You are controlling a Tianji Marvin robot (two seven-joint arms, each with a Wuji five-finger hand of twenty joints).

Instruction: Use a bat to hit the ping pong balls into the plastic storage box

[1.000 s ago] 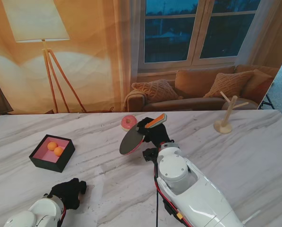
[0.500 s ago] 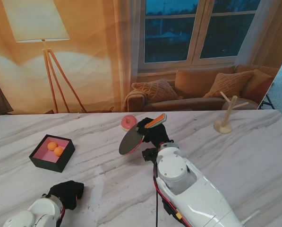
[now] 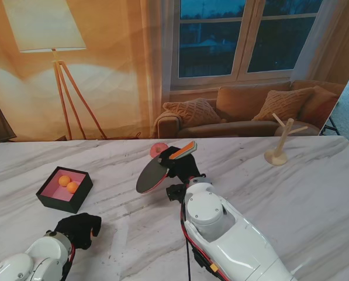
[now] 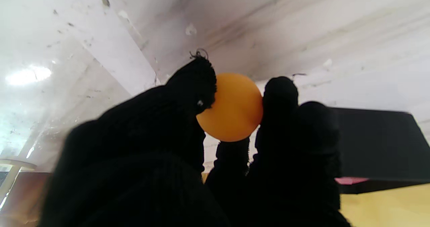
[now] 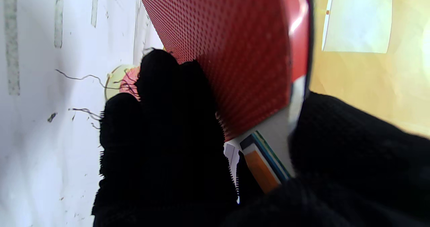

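My left hand (image 3: 78, 228), in a black glove, is near the table's front left and is shut on an orange ping pong ball (image 4: 231, 106), pinched between its fingertips (image 4: 196, 82). The ball itself is hidden in the stand view. My right hand (image 3: 177, 164) grips the bat (image 3: 152, 175) by its handle near the table's middle, blade tilted to the left; the red rubber (image 5: 228, 45) fills the right wrist view. The black storage box (image 3: 64, 188) with a pink floor sits at the left and holds two orange balls (image 3: 68, 184). Its dark wall (image 4: 373, 143) shows beyond the left fingers.
A pink doughnut-shaped object (image 3: 156, 149) lies just beyond the bat, partly hidden by it. A small wooden branched stand (image 3: 280, 140) is at the far right of the marble table (image 3: 291, 187). The backdrop shows a lamp, a sofa and a window.
My left hand has lifted slightly and moved to the left, closer to the box. My right hand has shifted the bat leftward, covering more of the pink object.
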